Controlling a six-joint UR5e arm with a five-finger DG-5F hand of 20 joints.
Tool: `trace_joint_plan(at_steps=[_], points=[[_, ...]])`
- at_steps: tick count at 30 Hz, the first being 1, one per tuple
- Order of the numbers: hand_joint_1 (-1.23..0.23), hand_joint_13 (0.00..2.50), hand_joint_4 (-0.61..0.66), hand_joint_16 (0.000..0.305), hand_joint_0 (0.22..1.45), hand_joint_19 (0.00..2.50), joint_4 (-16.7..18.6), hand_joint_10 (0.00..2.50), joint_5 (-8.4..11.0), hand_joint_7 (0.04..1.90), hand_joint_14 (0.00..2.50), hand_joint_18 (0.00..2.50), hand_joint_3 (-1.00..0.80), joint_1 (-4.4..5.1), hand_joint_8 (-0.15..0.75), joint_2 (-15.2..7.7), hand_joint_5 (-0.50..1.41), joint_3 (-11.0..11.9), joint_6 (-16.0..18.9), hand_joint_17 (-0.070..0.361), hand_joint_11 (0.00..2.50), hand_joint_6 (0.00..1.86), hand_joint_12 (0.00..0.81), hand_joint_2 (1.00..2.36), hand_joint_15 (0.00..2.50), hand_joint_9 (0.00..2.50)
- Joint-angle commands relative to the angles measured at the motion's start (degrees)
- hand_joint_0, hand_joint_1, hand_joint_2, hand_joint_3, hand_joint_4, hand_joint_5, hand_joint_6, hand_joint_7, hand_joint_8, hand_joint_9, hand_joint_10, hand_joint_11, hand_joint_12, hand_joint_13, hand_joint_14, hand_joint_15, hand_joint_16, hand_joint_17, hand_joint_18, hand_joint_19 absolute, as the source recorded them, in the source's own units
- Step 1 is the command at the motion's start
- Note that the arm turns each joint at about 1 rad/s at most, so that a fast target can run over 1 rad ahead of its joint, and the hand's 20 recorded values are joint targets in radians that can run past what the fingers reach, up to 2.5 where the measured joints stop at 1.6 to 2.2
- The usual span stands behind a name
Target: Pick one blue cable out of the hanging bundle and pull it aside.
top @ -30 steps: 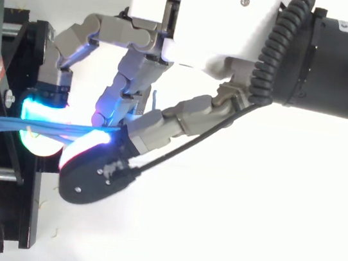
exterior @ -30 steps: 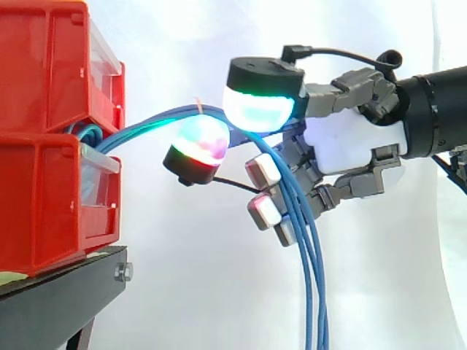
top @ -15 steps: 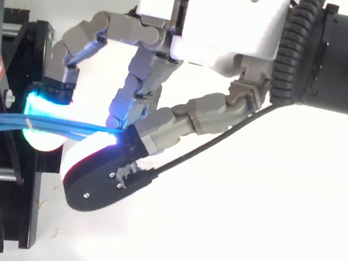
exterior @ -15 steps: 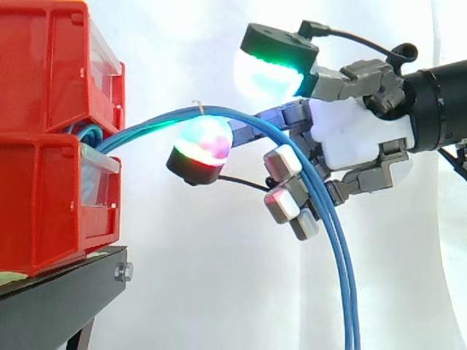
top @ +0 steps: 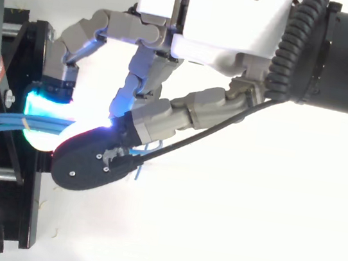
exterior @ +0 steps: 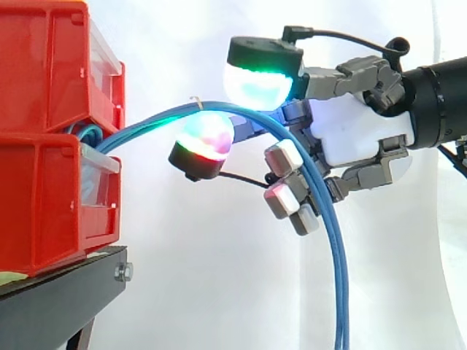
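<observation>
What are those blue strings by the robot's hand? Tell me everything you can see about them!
They are thin blue cables, smooth and rubbery-looking, bunched together. They come out of the stacked red bins and arch to the right, with a small pale tie near the top. They pass between two glowing pads of the hand, which curls round them. Then they hang down past the picture's bottom edge, before the white curtain.

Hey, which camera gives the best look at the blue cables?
The side view: the blue cables arch out of the red bins, pass through the hand and hang down. The top view shows a short level stretch running under the fingers.
</observation>
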Motion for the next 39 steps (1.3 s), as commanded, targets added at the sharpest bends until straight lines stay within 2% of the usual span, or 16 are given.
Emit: trace_joint_plan(at_steps=[1, 2, 5, 8, 11, 13, 18, 21, 24, 29, 33, 39], points=[[-0.8, 1.12, -0.01, 0.055, 0.58, 0.68, 0.0, 0.02, 0.0, 0.82, 0.02, 0.95, -0.21, 0.0, 0.284, 0.03, -0.05, 0.11, 0.06, 0.124, 0.54, 0.87, 0.371, 1.01, 0.58, 1.33], [-0.85, 1.11, -0.01, 0.057, 0.59, 0.68, 0.0, 0.02, 0.0, 0.75, 0.02, 0.96, -0.16, 0.0, 0.293, 0.03, -0.06, 0.2, 0.06, 0.128, 0.54, 0.9, 0.376, 1.01, 0.58, 1.31], [-0.9, 1.1, -0.04, 0.054, 0.64, 0.68, -0.09, 0.02, 0.0, 0.75, 0.02, 0.94, -0.11, 0.0, 0.273, 0.03, -0.07, 0.37, -0.03, 0.122, 0.57, 0.92, 0.365, 1.01, 0.59, 1.28], [-0.89, 1.06, -0.03, 0.048, 0.68, 0.71, -0.09, 0.02, 0.0, 0.69, 0.03, 0.88, -0.27, 0.0, 0.248, 0.03, -0.07, 0.37, -0.03, 0.107, 0.58, 0.92, 0.335, 1.01, 0.61, 1.25], [-0.88, 1.06, 0.01, 0.047, 0.66, 0.72, -0.26, 0.03, -0.09, 0.77, 0.03, 0.87, -0.44, 0.09, 0.244, 0.03, -0.06, 0.46, 0.06, 0.105, 0.57, 0.89, 0.331, 1.0, 0.62, 1.29], [-0.85, 1.07, 0.05, 0.046, 0.63, 0.72, -0.35, 0.03, 0.0, 0.81, 0.03, 0.87, -0.49, 0.0, 0.243, 0.03, -0.05, 0.46, 0.06, 0.104, 0.58, 0.88, 0.332, 1.0, 0.61, 1.33], [-0.8, 1.09, 0.03, 0.046, 0.61, 0.73, -1.23, 0.03, 0.0, 0.8, 0.03, 0.87, -0.49, 0.0, 0.238, 0.29, -0.04, 0.46, 0.23, 0.103, 0.53, 0.89, 0.327, 1.0, 0.61, 1.37], [-0.66, 1.1, 0.03, 0.046, 0.59, 0.73, -2.2, 0.02, -0.09, 0.77, 0.02, 0.88, -0.5, 0.0, 0.235, 0.47, -0.03, 0.46, 0.32, 0.104, 0.44, 0.86, 0.324, 1.0, 0.59, 1.38], [-0.59, 1.1, 0.03, 0.046, 0.59, 0.74, -2.73, 0.02, 0.0, 0.78, 0.02, 0.88, -0.5, 0.09, 0.22, 0.64, -0.02, 0.46, 0.32, 0.103, 0.42, 0.83, 0.325, 1.0, 0.58, 1.38], [-0.56, 1.09, 0.03, 0.047, 0.6, 0.74, -2.81, 0.02, 0.0, 0.84, 0.02, 0.88, -0.5, 0.18, 0.237, 1.17, -0.02, 0.46, 0.23, 0.105, 0.43, 0.8, 0.332, 1.0, 0.59, 1.37], [-0.75, 1.06, 0.01, 0.047, 0.6, 0.73, -2.81, 0.02, 0.0, 0.87, 0.03, 0.88, -0.37, 0.35, 0.252, 1.17, -0.05, 0.46, 0.23, 0.106, 0.5, 0.83, 0.342, 1.01, 0.59, 1.3], [-0.88, 1.03, 0.01, 0.047, 0.63, 0.72, -3.52, 0.03, 0.0, 0.8, 0.02, 0.86, -0.23, 0.35, 0.249, 1.26, -0.07, 0.64, 0.32, 0.107, 0.56, 0.89, 0.34, 1.02, 0.6, 1.23]])
